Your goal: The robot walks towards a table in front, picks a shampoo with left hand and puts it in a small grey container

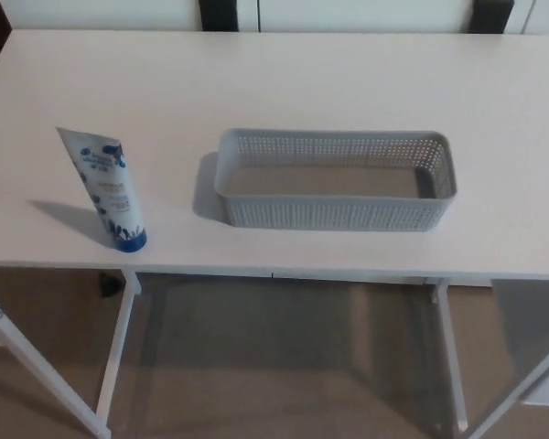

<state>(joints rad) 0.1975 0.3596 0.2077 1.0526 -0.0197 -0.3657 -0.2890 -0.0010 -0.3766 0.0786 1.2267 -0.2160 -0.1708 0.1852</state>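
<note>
A white shampoo tube point(108, 187) with blue print and a blue cap stands cap-down near the front left of the white table point(284, 82), leaning slightly. To its right, about a hand's width away, sits a grey perforated rectangular container point(337, 212) with nothing inside it. Neither of my hands shows in the head view.
The table's front edge runs across the picture at about two thirds of its height, with white legs and a brownish floor below. White frame bars cross the bottom left and bottom right corners. Dark upright strips stand beyond the table's far edge.
</note>
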